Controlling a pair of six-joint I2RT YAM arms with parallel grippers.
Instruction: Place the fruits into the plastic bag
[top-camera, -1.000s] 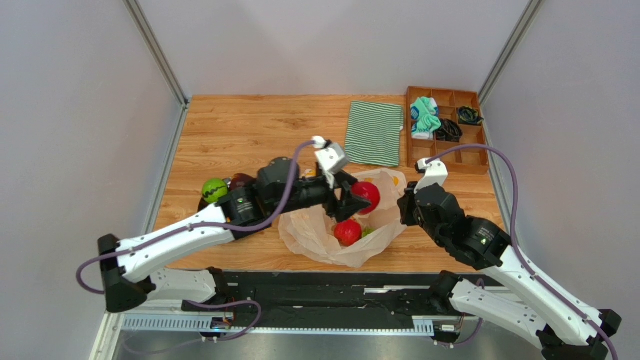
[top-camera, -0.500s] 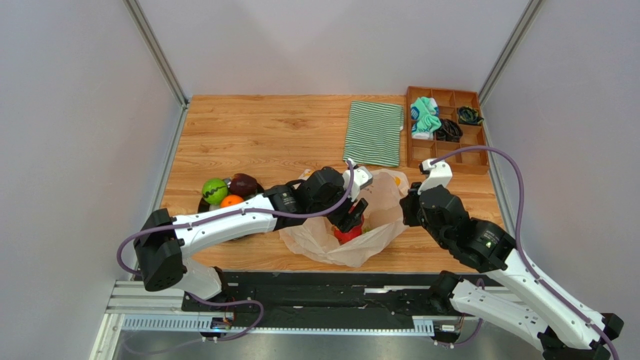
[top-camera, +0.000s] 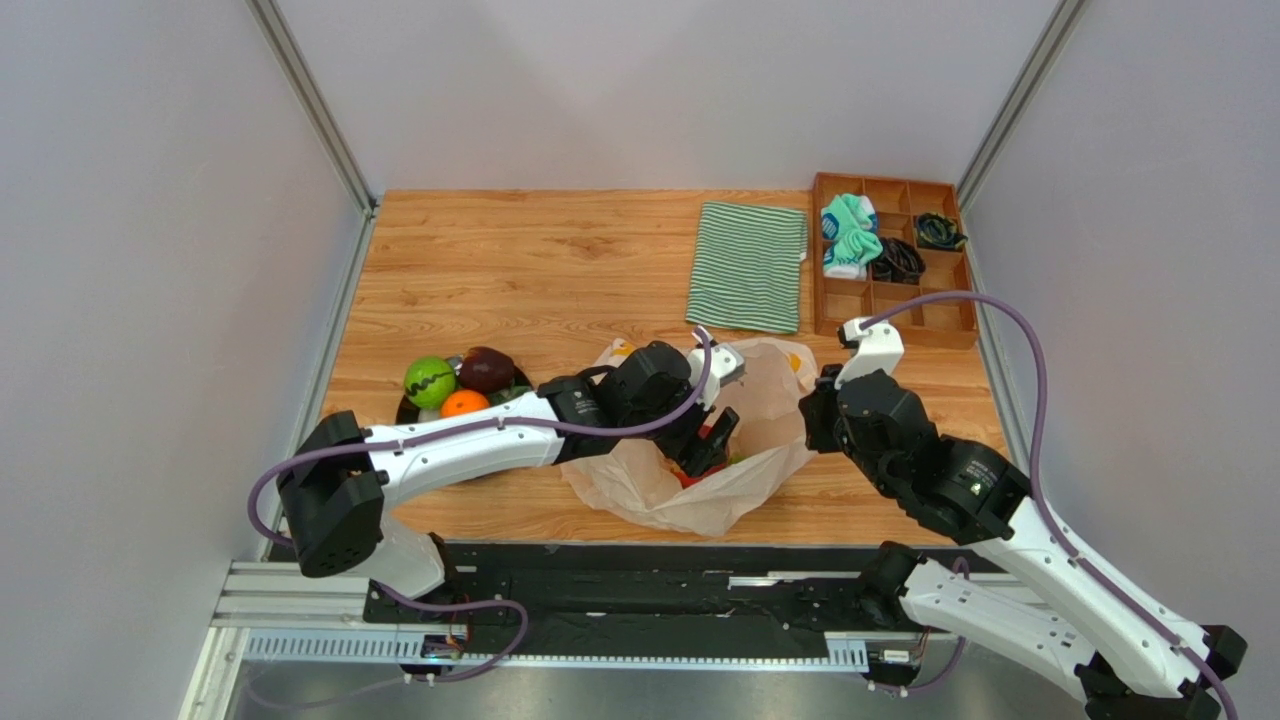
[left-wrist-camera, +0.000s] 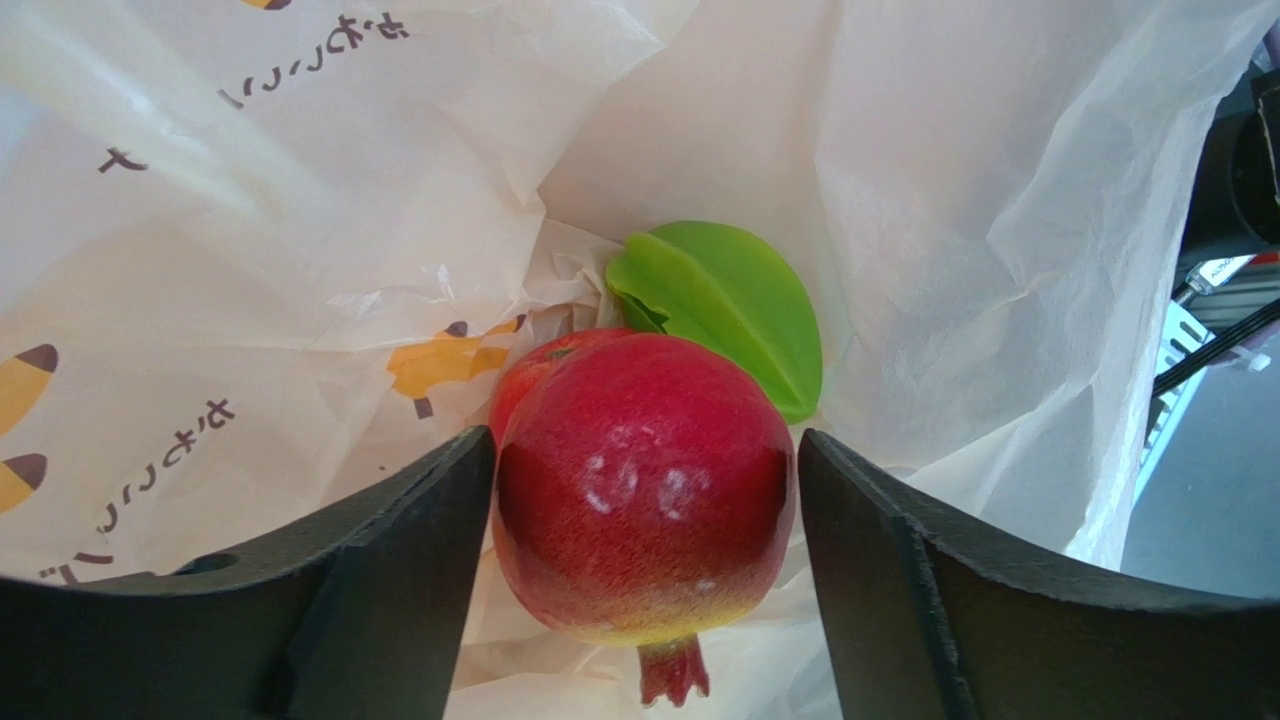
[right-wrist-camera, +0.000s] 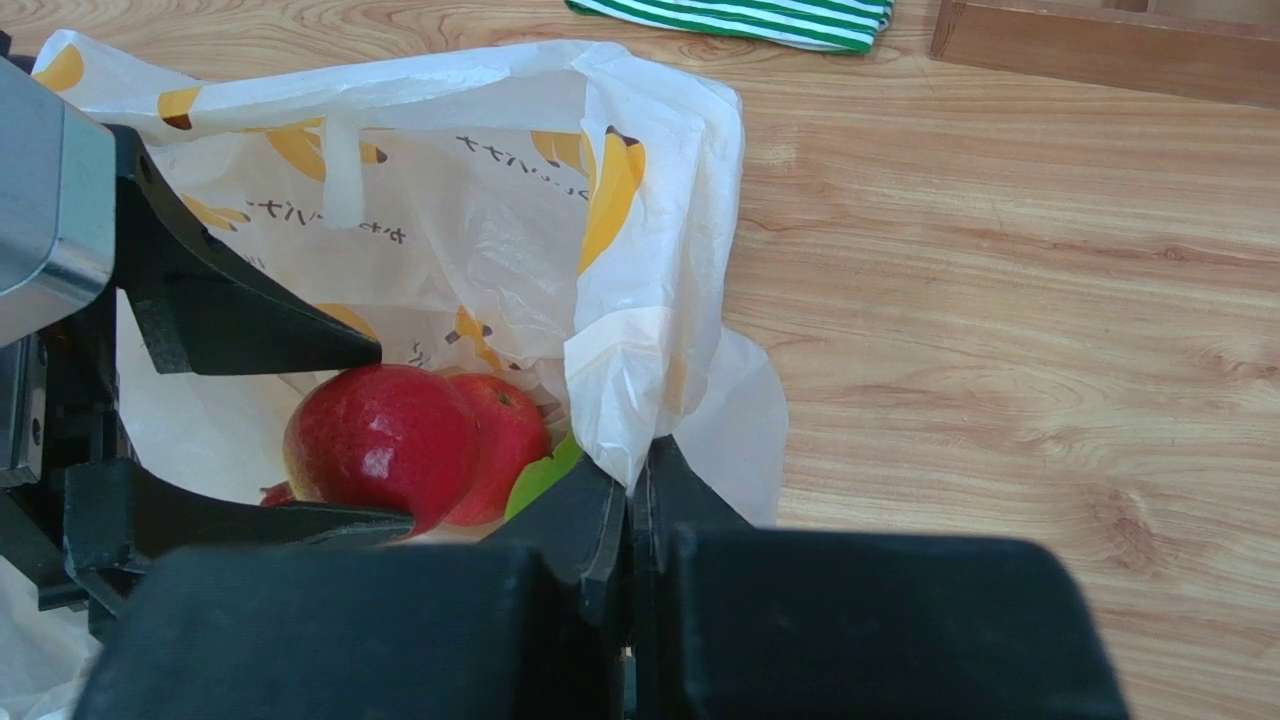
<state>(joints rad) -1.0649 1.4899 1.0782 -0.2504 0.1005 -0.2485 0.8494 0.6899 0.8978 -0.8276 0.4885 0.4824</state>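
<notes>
The plastic bag (top-camera: 766, 383) lies open near the table's front edge. My left gripper (top-camera: 706, 443) reaches down inside it. In the left wrist view its jaws (left-wrist-camera: 646, 510) stand open around a red fruit (left-wrist-camera: 643, 488), with a thin gap on the right side. Under it lie a second red fruit (right-wrist-camera: 504, 425) and a green piece (left-wrist-camera: 729, 308). My right gripper (right-wrist-camera: 631, 480) is shut on the bag's rim (right-wrist-camera: 654, 375), holding it up. A green round fruit (top-camera: 428, 380), an orange (top-camera: 463, 402) and a dark fruit (top-camera: 486, 368) sit at the left.
A green-and-white striped cloth (top-camera: 747, 266) lies folded at the back. Beside it, a wooden compartment tray (top-camera: 887, 180) holds small items at the back right. The fruits at the left rest on a dark dish (top-camera: 406, 408).
My left arm has moved straight down, carrying the red fruit from above the bag down into it. Its jaws have widened slightly. The right gripper keeps its hold.
</notes>
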